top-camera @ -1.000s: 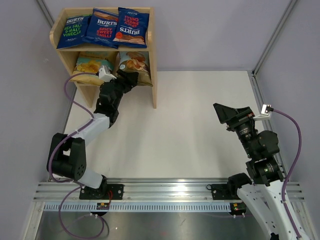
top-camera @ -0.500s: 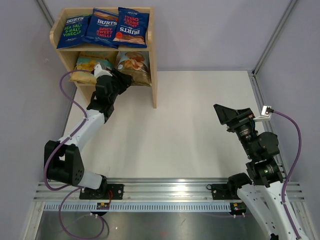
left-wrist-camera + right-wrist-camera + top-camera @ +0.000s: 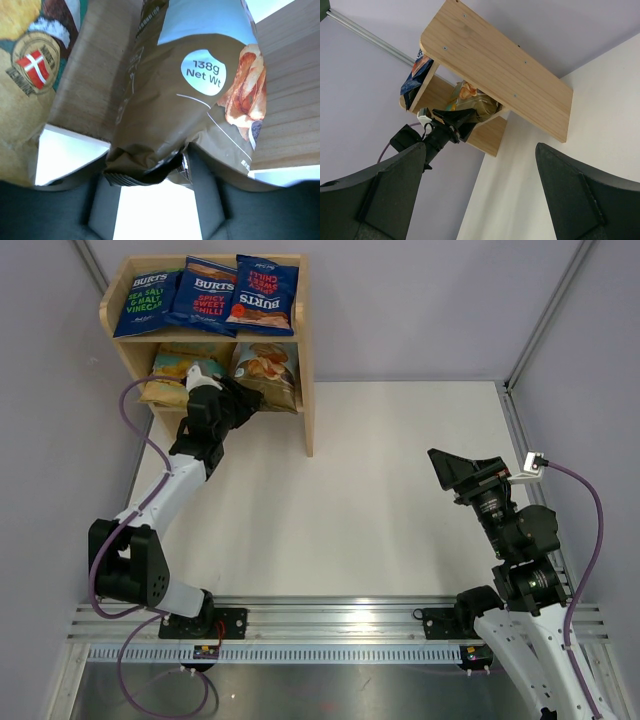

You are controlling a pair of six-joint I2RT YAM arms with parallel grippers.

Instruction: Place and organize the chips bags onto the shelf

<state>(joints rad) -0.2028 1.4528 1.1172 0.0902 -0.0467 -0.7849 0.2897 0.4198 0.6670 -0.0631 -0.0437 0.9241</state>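
Observation:
The wooden shelf (image 3: 306, 360) stands at the far left. Three dark-blue BURTS bags (image 3: 205, 295) lie side by side on its top tier. On the lower tier the yellow chips bag (image 3: 172, 368) lies on the left and the light-blue-and-brown Cassava bag (image 3: 268, 365) on the right. My left gripper (image 3: 243, 398) is at the front of the lower tier. In the left wrist view its jaws (image 3: 155, 200) stand open, with the Cassava bag's (image 3: 185, 110) crimped bottom edge between the fingers. My right gripper (image 3: 455, 468) is open and empty, raised above the table's right side, facing the shelf (image 3: 495, 60).
The shelf's right side panel (image 3: 308, 425) reaches down to the white table. Grey walls close in the back and both sides. The left arm's purple cable (image 3: 135, 405) loops beside the shelf's left panel. A metal rail (image 3: 330, 615) runs along the near edge.
My left arm has swung left and stretched toward the shelf, and its gripper has shifted slightly left at the lower tier. The Cassava bag sits a little deeper. The right arm has barely moved.

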